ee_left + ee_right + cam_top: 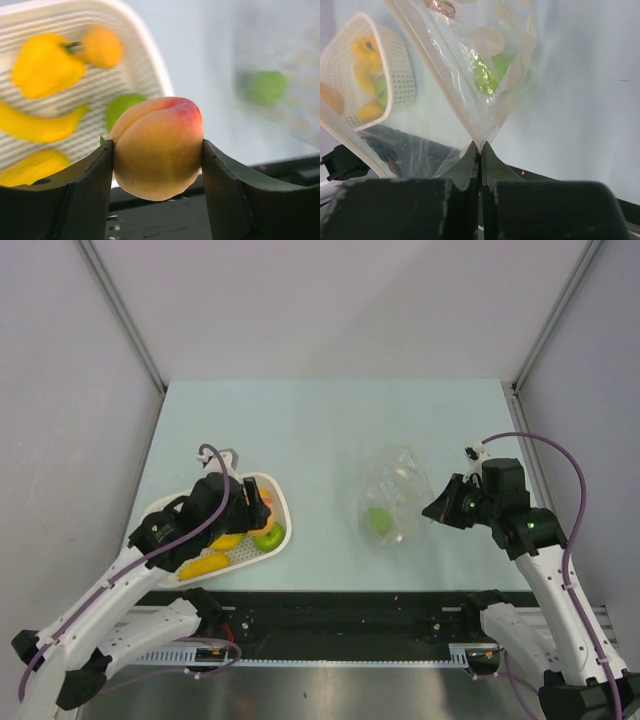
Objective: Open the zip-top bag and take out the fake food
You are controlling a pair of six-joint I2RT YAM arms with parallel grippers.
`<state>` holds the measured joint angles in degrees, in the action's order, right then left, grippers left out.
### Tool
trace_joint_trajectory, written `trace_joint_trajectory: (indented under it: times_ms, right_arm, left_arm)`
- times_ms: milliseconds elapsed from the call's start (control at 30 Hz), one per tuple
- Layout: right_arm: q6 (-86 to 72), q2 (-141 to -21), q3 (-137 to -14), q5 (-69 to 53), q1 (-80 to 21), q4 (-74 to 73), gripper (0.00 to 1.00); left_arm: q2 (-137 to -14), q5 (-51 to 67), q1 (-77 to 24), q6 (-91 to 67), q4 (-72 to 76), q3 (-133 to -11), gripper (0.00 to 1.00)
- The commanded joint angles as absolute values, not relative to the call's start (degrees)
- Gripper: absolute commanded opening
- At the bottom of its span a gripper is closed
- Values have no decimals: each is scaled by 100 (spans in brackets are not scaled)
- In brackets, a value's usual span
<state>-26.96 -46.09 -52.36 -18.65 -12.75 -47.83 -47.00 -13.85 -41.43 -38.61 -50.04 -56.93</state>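
Observation:
My left gripper (157, 145) is shut on an orange peach-like piece of fake food (159, 147), gripped on both sides and held high above the right end of the white basket (283, 502). To the right, the clear zip-top bag (393, 498) stands lifted from the table. My right gripper (481, 147) is shut on the bag's edge (485, 60), and its fingers pinch the film tight. One green fruit (487, 75) stays inside the bag (376, 521).
The white perforated basket (145, 50) holds a yellow pepper (47, 67), a banana (37, 125), a green apple (122, 107) and other yellow pieces. A black rail (330, 615) runs along the table's near edge. Grey walls enclose the table.

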Motion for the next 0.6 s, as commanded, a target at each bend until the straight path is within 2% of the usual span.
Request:
trace_joint_trajectory:
  times_ms: [0,167,300,500,533,567]
  right_arm:
    - [-2777,-4448,-5229,-1925,-1266,-4948,0]
    - [-2821,-4298,-5238,-1951,-1266,-5036,0]
    - [-2839,-4210,-5265,-2004,-1266,-5133,0]
    - [-2830,-4122,-5256,-2057,-1266,-5177,0]
    - [-2830,-4122,-5247,-2065,-1274,-5177,0]
    - [-2830,-4113,-5247,-2065,-1266,-5168,0]
  left_arm:
    - [-4912,-3163,-3964,-3867,-6045,-5450,0]
    - [-5536,-3578,-3429,-5105,-6750,-5634,1]
    - [-5756,-2561,-2683,-4992,-5979,-5318,5]
    - [-6389,-2092,-2198,-4580,-5275,-5115,8]
    - [-6485,-1996,-2154,-4544,-5230,-5115,10]
    - [-6669,-1969,-2119,-4518,-5195,-5124,20]
